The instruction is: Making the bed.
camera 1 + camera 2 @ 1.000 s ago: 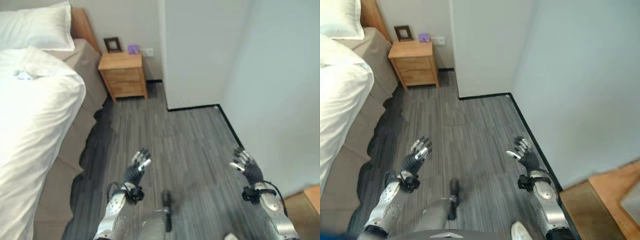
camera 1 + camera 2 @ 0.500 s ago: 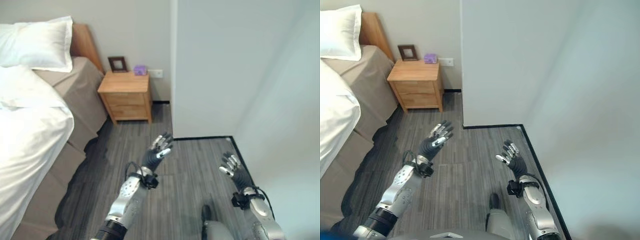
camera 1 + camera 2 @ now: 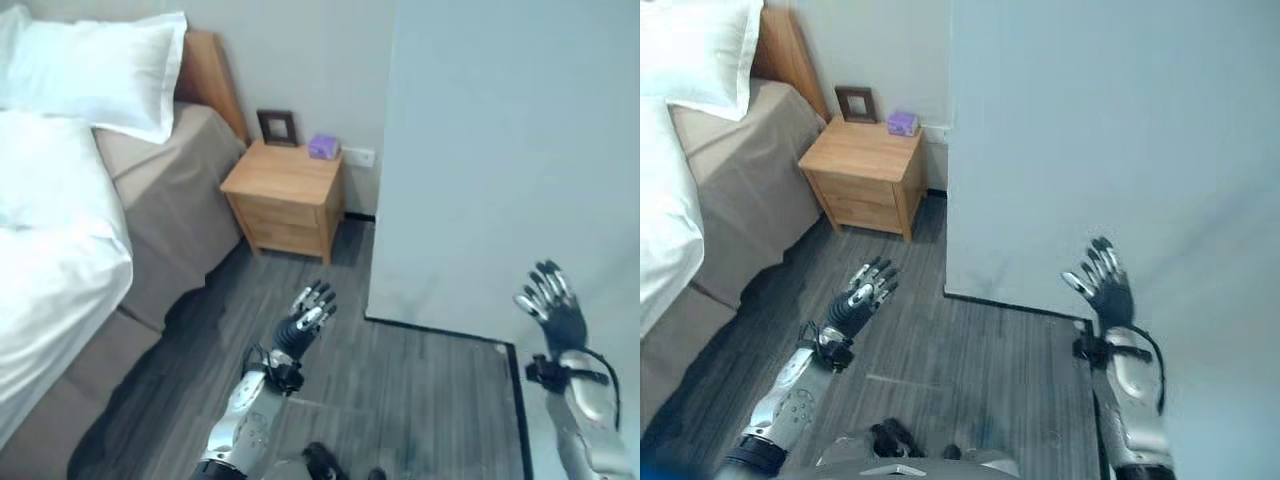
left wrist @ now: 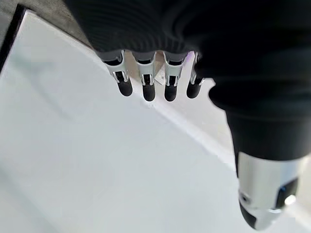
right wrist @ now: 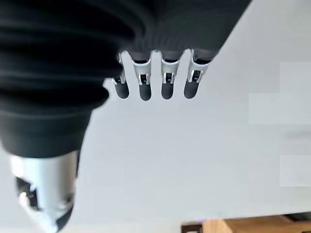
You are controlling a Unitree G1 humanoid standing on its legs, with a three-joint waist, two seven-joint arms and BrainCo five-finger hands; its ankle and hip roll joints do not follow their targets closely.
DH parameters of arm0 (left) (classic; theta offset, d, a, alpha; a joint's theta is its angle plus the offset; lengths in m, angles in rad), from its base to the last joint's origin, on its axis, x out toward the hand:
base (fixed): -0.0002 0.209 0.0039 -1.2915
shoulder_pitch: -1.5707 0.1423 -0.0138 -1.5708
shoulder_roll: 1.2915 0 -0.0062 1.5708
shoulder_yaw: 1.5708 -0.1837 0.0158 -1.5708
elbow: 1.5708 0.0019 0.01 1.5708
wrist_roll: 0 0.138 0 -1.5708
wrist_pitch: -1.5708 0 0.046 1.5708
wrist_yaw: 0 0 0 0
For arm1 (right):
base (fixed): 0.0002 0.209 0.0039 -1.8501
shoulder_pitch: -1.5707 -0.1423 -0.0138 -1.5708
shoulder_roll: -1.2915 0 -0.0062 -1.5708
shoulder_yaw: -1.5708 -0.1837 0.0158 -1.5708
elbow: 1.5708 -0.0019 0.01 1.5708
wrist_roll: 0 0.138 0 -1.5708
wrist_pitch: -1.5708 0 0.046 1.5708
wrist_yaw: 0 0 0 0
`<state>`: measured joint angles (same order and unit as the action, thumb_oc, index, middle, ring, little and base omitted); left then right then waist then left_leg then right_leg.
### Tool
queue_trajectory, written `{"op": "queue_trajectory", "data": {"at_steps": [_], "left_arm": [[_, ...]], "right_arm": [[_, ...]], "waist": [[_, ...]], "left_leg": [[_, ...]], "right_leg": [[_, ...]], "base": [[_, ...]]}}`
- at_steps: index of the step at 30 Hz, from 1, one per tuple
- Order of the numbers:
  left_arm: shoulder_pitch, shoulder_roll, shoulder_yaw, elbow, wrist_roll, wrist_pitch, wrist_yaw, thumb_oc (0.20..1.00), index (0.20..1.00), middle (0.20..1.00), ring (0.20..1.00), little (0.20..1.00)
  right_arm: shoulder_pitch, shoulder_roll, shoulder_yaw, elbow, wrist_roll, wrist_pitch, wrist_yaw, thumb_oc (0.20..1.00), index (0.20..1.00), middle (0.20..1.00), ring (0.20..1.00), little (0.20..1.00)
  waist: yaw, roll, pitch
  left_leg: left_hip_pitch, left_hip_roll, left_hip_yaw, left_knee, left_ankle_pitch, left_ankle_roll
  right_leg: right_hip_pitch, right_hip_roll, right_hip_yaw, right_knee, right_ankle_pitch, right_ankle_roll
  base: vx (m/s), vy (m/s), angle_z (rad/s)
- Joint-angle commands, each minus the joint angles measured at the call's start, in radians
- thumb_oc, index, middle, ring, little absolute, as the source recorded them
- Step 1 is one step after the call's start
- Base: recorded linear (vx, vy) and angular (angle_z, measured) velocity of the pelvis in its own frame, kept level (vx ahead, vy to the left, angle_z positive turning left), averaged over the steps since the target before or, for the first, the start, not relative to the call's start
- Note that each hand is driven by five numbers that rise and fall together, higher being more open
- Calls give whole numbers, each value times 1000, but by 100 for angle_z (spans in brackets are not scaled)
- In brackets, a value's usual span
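The bed (image 3: 170,215) lies at the left, with a taupe sheet, a white duvet (image 3: 45,250) bunched over its near part and a white pillow (image 3: 95,75) against the wooden headboard (image 3: 210,80). My left hand (image 3: 303,322) is raised over the grey floor right of the bed, open, fingers straight, holding nothing. My right hand (image 3: 548,300) is lifted in front of the pale wall at the right, open and empty too. Both hands are well apart from the bed.
A wooden nightstand (image 3: 285,200) stands beside the headboard, carrying a small picture frame (image 3: 278,127) and a purple box (image 3: 323,147). A pale wall (image 3: 500,150) juts out close on the right, its corner nearer my left hand. Grey plank floor (image 3: 400,390) runs between bed and wall.
The camera has swung up and left, so the nightstand and wall look nearer. Both hands have risen; the right one now stands in front of the wall.
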<state>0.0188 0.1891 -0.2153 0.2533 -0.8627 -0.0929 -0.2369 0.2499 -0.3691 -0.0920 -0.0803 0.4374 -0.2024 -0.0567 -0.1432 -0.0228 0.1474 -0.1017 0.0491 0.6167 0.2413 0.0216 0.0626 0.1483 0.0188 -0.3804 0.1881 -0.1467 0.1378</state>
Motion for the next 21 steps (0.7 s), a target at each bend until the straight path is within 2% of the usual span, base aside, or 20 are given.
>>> {"op": "queue_trajectory", "data": {"at_steps": [1, 2, 3, 5, 6, 8, 9, 11, 13, 14, 15, 16, 19, 20, 21], "left_arm": [[-37, 76, 62, -89, -23, -79, 30, 1000, 1000, 1000, 1000, 1000], [-32, 91, 83, -103, 0, -96, 38, 1000, 1000, 1000, 1000, 1000], [-32, 100, 95, -106, 16, -104, 46, 1000, 1000, 1000, 1000, 1000], [-34, 112, 108, -86, 43, -121, 54, 1000, 1000, 1000, 1000, 1000], [-41, 115, 108, -77, 52, -130, 59, 1000, 1000, 1000, 1000, 1000], [-58, 111, 102, -46, 48, -136, 61, 1000, 1000, 1000, 1000, 1000], [-61, 111, 107, -26, 77, -160, 94, 1000, 1000, 1000, 1000, 1000], [-61, 113, 102, -30, 93, -146, 73, 1000, 1000, 1000, 1000, 1000], [-54, 102, 115, -44, 70, -150, 78, 1000, 1000, 1000, 1000, 1000], [-46, 81, 121, -39, 32, -143, 66, 1000, 1000, 1000, 1000, 1000], [-43, 68, 118, -21, 25, -143, 76, 1000, 1000, 1000, 1000, 1000], [-34, 58, 117, -20, 27, -142, 90, 1000, 1000, 1000, 1000, 1000], [-14, 65, 120, -30, 51, -149, 114, 1000, 1000, 1000, 1000, 1000], [21, 59, 125, -27, 42, -140, 111, 1000, 1000, 1000, 1000, 1000], [32, 60, 125, -23, 54, -141, 114, 1000, 1000, 1000, 1000, 1000]], "right_arm": [[-88, 12, 6, -44, -10, -43, 70, 1000, 1000, 1000, 1000, 1000], [-93, 18, 29, -42, -8, -39, 90, 1000, 1000, 1000, 1000, 1000], [-98, 21, 52, -32, -3, -33, 109, 1000, 1000, 1000, 1000, 1000], [-115, 2, 92, 8, -22, -19, 125, 1000, 1000, 1000, 1000, 1000], [-124, -8, 116, 21, -12, -16, 137, 1000, 1000, 1000, 1000, 1000], [-115, -6, 135, 13, 27, -22, 157, 1000, 1000, 1000, 1000, 1000], [-106, 0, 150, 26, 40, -24, 164, 1000, 1000, 1000, 1000, 1000], [-95, 10, 165, 29, 69, -15, 180, 1000, 1000, 1000, 1000, 1000], [-110, -5, 185, 68, 66, -17, 184, 1000, 1000, 1000, 1000, 1000], [-106, -18, 177, 64, 54, -19, 178, 1000, 1000, 1000, 1000, 1000], [-104, -25, 170, 68, 49, -20, 171, 1000, 1000, 1000, 1000, 1000], [-105, -20, 168, 73, 45, -17, 159, 1000, 1000, 1000, 1000, 1000], [-106, -7, 173, 67, 55, -15, 141, 1000, 1000, 1000, 1000, 1000], [-81, 18, 171, 71, 76, -9, 141, 1000, 1000, 1000, 1000, 1000], [-73, 22, 172, 82, 65, -7, 143, 1000, 1000, 1000, 1000, 1000]], "waist": [[-5, -11, -2], [-5, -6, 13], [-8, -5, 22], [-25, 0, 15], [-32, 5, 7], [-18, -1, -8], [1, -13, -8], [34, -22, -15], [54, -38, -11], [65, -45, 7], [61, -52, 15], [64, -53, 18], [69, -46, 16], [72, -31, 0], [72, -24, -7]], "left_leg": [[246, 25, -188, -260, -28, -64], [259, 13, -210, -273, -27, -51], [257, 13, -236, -279, -20, -51], [244, 12, -335, -301, 4, -62], [237, 8, -387, -301, 18, -68], [206, -6, -470, -288, 22, -67], [192, -22, -530, -269, 7, -64], [170, -27, -575, -264, 25, -73], [133, -34, -640, -212, 18, -90], [97, -36, -654, -149, 37, -106], [72, -16, -608, -129, 52, -109], [62, -10, -596, -121, 48, -112], [67, -19, -618, -141, 34, -114], [90, -17, -626, -224, 44, -111], [101, -18, -634, -251, 49, -107]], "right_leg": [[-243, -260, 110, 149, 311, 59], [-274, -275, 149, 208, 363, 80], [-302, -252, 224, 233, 362, 81], [-298, -120, 426, 145, 299, 59], [-264, -62, 516, 73, 243, 50], [-219, -5, 634, -40, 180, 18], [-175, -12, 641, -73, 163, 3], [-148, -12, 608, -101, 163, -20], [-106, -26, 545, -166, 168, -35], [-86, -41, 490, -181, 181, -45], [-78, -55, 447, -187, 185, -47], [-74, -61, 434, -194, 183, -49], [-62, -65, 424, -221, 187, -49], [-63, -65, 409, -226, 179, -43], [-68, -64, 404, -225, 174, -42]], "base": [[-159, 184, 102], [-166, 77, 92], [-85, -17, 141], [17, -105, 162], [115, -61, 199], [112, -64, 229], [88, -99, 149], [35, -178, 138], [-43, -230, 215], [-113, -180, 215], [-124, -121, 160], [-90, -40, 100], [8, 14, 129], [51, 50, 1], [52, 50, -13]]}}
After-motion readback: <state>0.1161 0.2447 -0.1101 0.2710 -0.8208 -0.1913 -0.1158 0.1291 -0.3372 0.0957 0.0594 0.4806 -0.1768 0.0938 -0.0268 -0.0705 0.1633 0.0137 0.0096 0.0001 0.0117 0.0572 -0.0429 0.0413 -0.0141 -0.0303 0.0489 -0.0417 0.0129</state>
